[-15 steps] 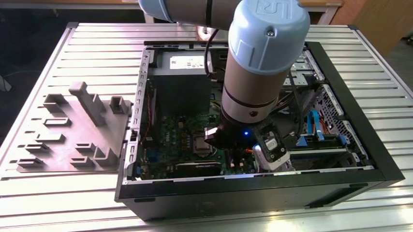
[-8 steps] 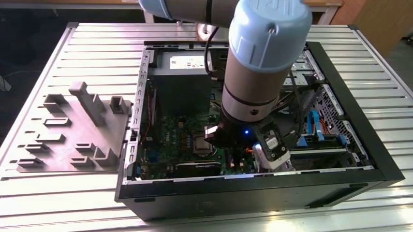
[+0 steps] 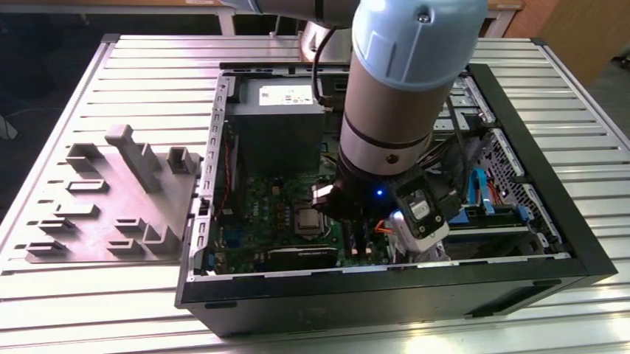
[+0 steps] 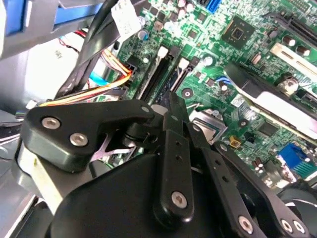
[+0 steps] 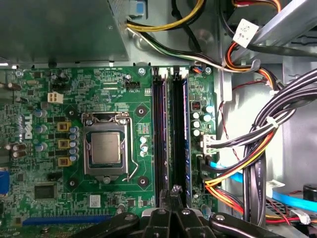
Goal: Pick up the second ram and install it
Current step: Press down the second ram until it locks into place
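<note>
In the first wrist view two long dark sticks stand edge-up in the black sockets of the green board [image 5: 44,104]. The one with a bluish edge, the second ram [image 5: 184,144], runs just beside my gripper's tips. My gripper [image 5: 174,191] is shut, its thin fingertips pressed together low over the sockets' near end, with nothing between them. I cannot tell whether the tips touch the stick. In the second wrist view the gripper [image 4: 174,101] points at the same sockets [image 4: 157,72]. In the exterior view the arm's wrist [image 3: 394,158] reaches down inside the open computer case [image 3: 394,284].
The processor socket [image 5: 105,148] lies beside the memory sockets. Thick cable bundles [image 5: 267,144] hang close on the other side. The grey power supply [image 3: 280,125] fills the case's far end. A grey fixture plate [image 3: 113,199] lies on the slatted table at the exterior view's left.
</note>
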{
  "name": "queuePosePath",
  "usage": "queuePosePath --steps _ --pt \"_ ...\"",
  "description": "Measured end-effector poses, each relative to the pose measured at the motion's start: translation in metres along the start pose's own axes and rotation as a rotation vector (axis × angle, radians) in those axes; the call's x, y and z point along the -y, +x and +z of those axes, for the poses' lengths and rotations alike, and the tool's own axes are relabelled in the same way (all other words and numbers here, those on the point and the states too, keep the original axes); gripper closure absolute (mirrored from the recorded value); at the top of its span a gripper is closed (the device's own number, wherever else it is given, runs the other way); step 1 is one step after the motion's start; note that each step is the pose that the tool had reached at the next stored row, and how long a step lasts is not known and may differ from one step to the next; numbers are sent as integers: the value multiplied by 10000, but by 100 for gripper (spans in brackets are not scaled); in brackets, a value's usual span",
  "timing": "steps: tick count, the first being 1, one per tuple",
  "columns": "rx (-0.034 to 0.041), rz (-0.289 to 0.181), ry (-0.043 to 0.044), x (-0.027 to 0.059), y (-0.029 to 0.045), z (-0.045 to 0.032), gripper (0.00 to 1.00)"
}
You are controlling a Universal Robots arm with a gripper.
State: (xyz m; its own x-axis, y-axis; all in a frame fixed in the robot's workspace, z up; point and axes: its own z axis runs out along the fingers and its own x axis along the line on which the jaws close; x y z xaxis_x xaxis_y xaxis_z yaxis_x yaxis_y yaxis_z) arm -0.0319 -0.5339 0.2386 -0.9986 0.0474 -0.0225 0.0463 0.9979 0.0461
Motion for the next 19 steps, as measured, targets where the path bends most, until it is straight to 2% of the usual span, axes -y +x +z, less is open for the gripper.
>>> queuePosePath --steps 2,8,11,16,19 --pt "0 0 -2 -32 2 2 90" --pt "0 0 -4 -227 12 14 90" --pt "0 0 -2 -293 16 16 90" --pt "0 0 3 -311 15 -26 90" --pt "1 0 0 -311 15 -26 90"
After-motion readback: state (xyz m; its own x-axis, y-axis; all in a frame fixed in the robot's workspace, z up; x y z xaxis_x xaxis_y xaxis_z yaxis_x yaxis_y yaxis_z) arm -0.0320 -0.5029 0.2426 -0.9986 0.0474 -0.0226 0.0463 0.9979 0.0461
